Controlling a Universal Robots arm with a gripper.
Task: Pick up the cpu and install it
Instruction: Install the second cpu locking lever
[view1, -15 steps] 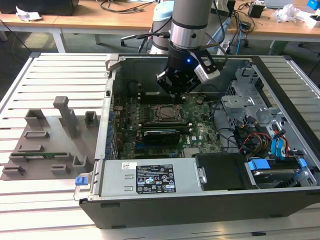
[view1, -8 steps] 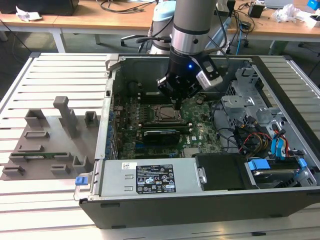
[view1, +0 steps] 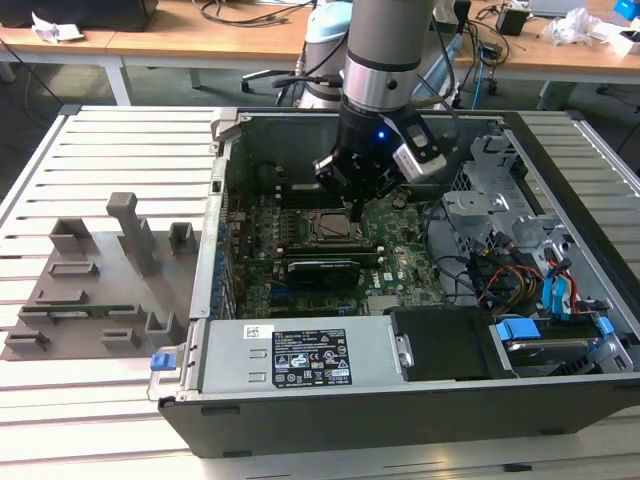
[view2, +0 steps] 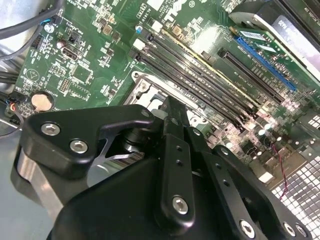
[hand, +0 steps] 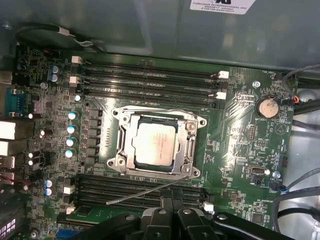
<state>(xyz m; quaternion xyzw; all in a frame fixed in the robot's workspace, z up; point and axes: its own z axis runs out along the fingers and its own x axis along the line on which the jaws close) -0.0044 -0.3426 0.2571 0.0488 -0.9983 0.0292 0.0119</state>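
Observation:
The cpu (hand: 156, 142), a silvery square chip with a dark green rim, lies flat inside the metal-framed socket (hand: 122, 150) on the green motherboard. A thin metal socket lever (hand: 145, 192) sticks out slanted beside the frame. My gripper (hand: 172, 201) hovers just off the socket's edge with its fingertips (hand: 167, 204) close together and nothing between them. In the exterior view the gripper (view1: 355, 208) hangs over the far right corner of the cpu (view1: 332, 229). The second wrist view has the gripper body (view2: 172, 107) covering most of the socket (view2: 147, 92).
The open computer case (view1: 215, 250) walls in the board. Memory slots (hand: 150, 80) flank the socket, and a black card (view1: 322, 270) lies in front of it. A power supply (view1: 300, 355), drive cage (view1: 480, 200) and cables (view1: 520, 275) crowd the exterior view's right. A grey fixture (view1: 100, 290) lies left.

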